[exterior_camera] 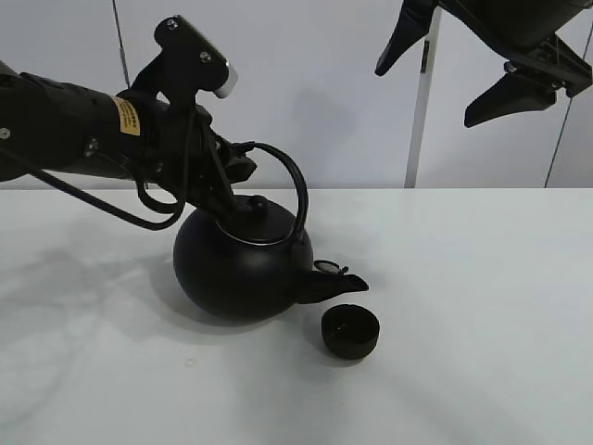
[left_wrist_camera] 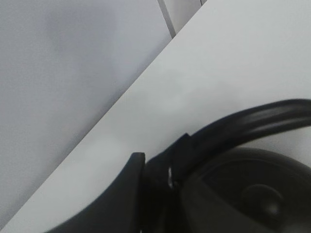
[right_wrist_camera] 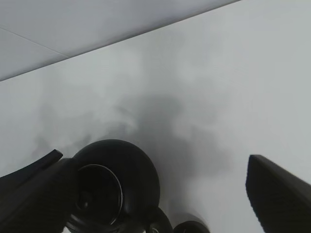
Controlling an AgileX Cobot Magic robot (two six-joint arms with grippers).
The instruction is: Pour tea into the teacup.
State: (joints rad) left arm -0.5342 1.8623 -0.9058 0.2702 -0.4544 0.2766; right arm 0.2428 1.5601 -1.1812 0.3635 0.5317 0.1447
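Note:
A big round black kettle (exterior_camera: 236, 269) is tipped to the right, its spout (exterior_camera: 338, 283) just above the far rim of the small black teacup (exterior_camera: 350, 331). I cannot make out any stream of tea. My left gripper (exterior_camera: 233, 178) is shut on the kettle's arched handle (left_wrist_camera: 252, 121), and one finger (left_wrist_camera: 124, 194) shows beside the lid (left_wrist_camera: 257, 194). High at the back right, my right gripper (exterior_camera: 454, 69) hangs open and holds nothing. Its wrist view looks down on the kettle (right_wrist_camera: 116, 184) and the edge of the teacup (right_wrist_camera: 192, 227) between the fingers (right_wrist_camera: 277, 189).
The white table (exterior_camera: 482, 306) ends at a pale back wall. A thin white post (exterior_camera: 422, 111) stands behind the table near the right gripper. The left arm's cables (exterior_camera: 148, 209) hang close to the kettle.

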